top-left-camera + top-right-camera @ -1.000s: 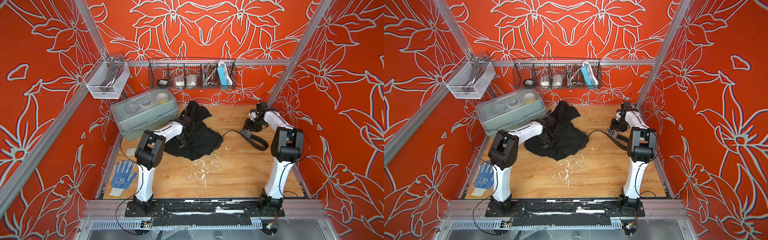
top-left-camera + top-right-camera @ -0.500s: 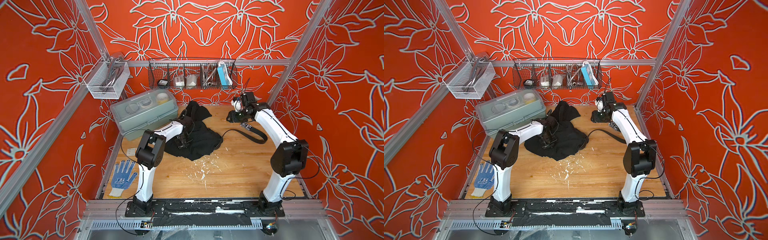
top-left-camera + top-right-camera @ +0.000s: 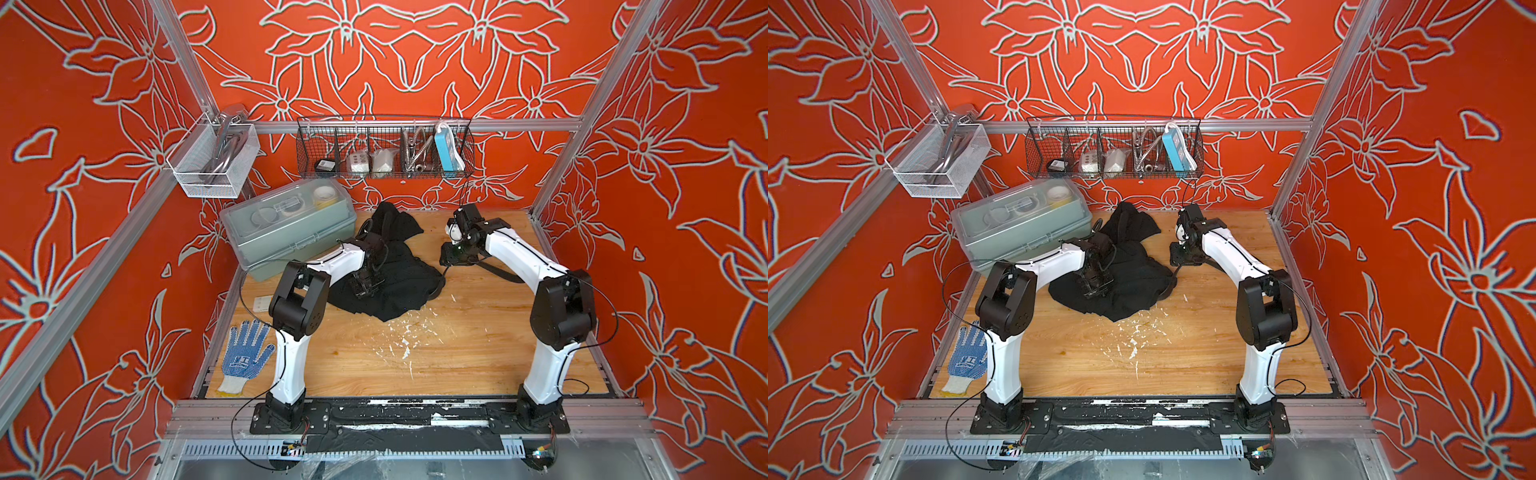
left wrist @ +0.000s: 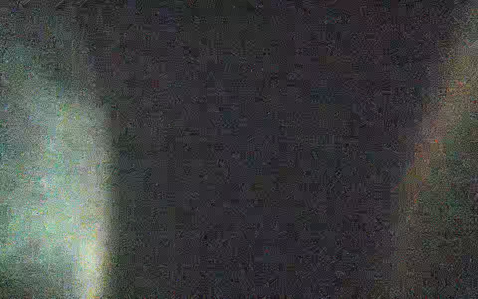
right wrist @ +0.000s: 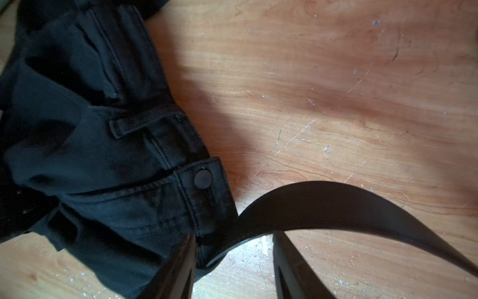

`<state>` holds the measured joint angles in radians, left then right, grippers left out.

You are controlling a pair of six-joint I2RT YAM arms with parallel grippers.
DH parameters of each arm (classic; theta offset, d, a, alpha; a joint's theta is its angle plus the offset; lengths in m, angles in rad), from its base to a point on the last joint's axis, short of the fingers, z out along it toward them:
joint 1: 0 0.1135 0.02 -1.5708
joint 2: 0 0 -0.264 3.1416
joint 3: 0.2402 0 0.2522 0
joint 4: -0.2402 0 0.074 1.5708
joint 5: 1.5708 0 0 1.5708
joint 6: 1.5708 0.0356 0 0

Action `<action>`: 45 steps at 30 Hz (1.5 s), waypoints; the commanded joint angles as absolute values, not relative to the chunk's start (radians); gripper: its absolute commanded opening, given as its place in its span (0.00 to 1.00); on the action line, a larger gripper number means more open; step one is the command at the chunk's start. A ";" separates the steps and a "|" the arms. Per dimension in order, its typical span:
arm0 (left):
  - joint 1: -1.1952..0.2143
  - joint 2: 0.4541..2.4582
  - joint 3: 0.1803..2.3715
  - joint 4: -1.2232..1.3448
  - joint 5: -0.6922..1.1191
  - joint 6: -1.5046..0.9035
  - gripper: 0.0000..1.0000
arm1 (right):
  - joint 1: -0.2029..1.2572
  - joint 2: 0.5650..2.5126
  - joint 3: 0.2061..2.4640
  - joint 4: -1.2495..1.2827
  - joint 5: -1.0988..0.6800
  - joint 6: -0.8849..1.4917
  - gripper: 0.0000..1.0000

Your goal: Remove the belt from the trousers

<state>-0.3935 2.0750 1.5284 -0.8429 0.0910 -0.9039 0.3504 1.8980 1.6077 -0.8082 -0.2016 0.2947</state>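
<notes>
The black trousers lie crumpled at the back middle of the wooden table. My left gripper is pressed down into the cloth; its wrist view is only dark noise. The black belt comes out of the buttoned waistband end and arcs over the table, running on under my right arm. My right gripper hovers open just right of the trousers. The strap crosses just beyond its fingertips and only bare table shows between them. No buckle shows.
A grey lidded plastic box stands at the back left, touching the trousers. A wire basket and a white mesh basket hang on the walls. A blue-dotted glove lies at the front left. White flecks dot the table's middle.
My right arm has swung from the table's far right side leftward to the trousers' waistband end, its gripper open throughout. The left arm and the trousers have not moved.
</notes>
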 commanded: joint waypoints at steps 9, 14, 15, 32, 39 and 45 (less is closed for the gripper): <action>-0.390 2.172 1.466 -0.934 0.101 -0.908 0.00 | 0.375 1.923 1.625 -0.887 -0.127 0.270 0.51; -0.388 2.162 1.462 -0.934 0.092 -0.901 0.00 | 0.393 1.948 1.574 -0.836 -0.125 0.284 0.50; -0.390 2.160 1.459 -0.934 0.091 -0.900 0.00 | 0.395 1.955 1.576 -0.831 -0.122 0.288 0.50; -0.388 2.155 1.427 -0.931 0.062 -0.919 0.00 | 0.368 1.989 1.792 -0.930 -0.087 0.262 0.00; -0.388 2.184 1.395 -0.915 0.053 -0.980 0.00 | 0.230 1.893 2.080 -1.127 -0.169 0.289 0.00; -0.388 2.221 1.409 -0.904 0.065 -0.983 0.00 | 0.131 1.879 2.382 -1.305 -0.233 0.300 0.00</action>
<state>-0.4091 2.0769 1.4963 -0.7559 0.1619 -0.9478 0.2184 1.9675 2.2467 -1.1873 -0.2722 0.3046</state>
